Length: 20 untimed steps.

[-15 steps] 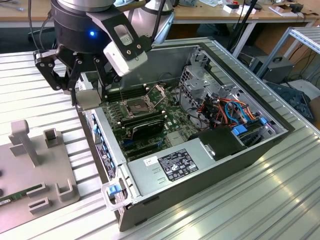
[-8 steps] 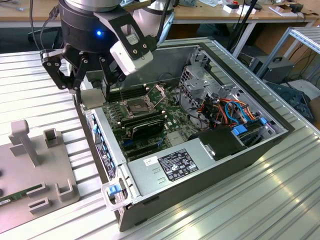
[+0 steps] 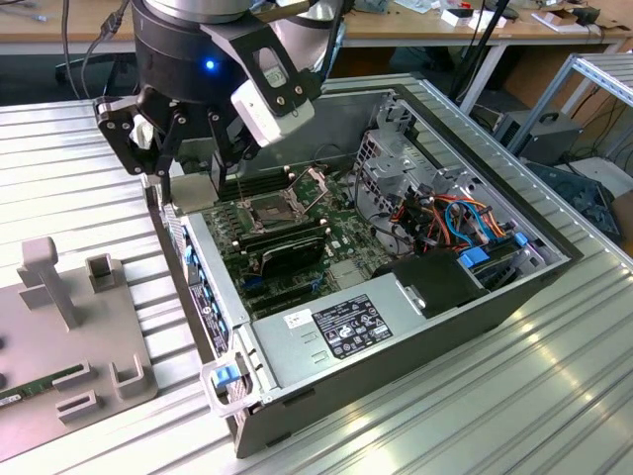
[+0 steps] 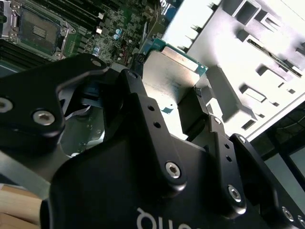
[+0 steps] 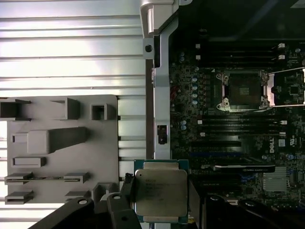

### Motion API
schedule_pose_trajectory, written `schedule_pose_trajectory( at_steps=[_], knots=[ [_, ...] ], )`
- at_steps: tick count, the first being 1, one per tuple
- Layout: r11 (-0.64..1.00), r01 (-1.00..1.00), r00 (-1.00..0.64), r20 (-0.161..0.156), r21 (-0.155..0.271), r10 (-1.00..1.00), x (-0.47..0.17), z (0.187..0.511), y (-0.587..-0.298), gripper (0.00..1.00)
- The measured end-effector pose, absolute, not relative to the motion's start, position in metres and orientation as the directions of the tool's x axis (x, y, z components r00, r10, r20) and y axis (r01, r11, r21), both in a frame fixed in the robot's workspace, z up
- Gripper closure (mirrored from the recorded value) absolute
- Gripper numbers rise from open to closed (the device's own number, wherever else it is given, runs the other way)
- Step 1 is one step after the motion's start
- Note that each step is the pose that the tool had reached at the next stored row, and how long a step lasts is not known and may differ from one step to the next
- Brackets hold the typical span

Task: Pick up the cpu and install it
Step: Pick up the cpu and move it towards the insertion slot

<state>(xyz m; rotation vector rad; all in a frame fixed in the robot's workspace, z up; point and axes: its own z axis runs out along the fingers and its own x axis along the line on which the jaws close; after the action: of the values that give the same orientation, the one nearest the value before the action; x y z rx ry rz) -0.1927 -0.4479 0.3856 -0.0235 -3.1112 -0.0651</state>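
The cpu (image 5: 160, 193) is a flat square chip with a dull silver face on a green edge, and my gripper (image 5: 160, 202) is shut on it from two sides. In the second wrist view the cpu (image 4: 171, 71) sits between the black fingertips (image 4: 137, 64). In the exterior view my gripper (image 3: 193, 168) hangs with the cpu (image 3: 194, 194) over the near-left wall of the open computer case (image 3: 213, 297). The dark square socket (image 3: 272, 210) on the motherboard lies to the exterior view's right of the chip, its metal frame (image 3: 316, 180) hinged up. Both wrist views show the socket (image 5: 243, 90) (image 4: 35, 24) apart from the chip.
A grey fixture plate (image 3: 59, 327) (image 5: 57, 148) with slots and a post lies on the ribbed metal table beside the case, a green memory stick (image 3: 30, 391) in it. Inside the case are memory slots (image 5: 238, 126), a power supply (image 3: 346, 327), a drive cage (image 3: 396, 158) and coloured cables (image 3: 465, 223).
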Motion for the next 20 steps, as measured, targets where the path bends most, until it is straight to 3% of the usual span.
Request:
schedule_pose_trajectory(
  at_steps=[20],
  knots=[
    [0.999, 0.016, -0.999, 0.03, 0.041, 0.014, -0.175, 0.386, -0.448, 0.46]
  ],
)
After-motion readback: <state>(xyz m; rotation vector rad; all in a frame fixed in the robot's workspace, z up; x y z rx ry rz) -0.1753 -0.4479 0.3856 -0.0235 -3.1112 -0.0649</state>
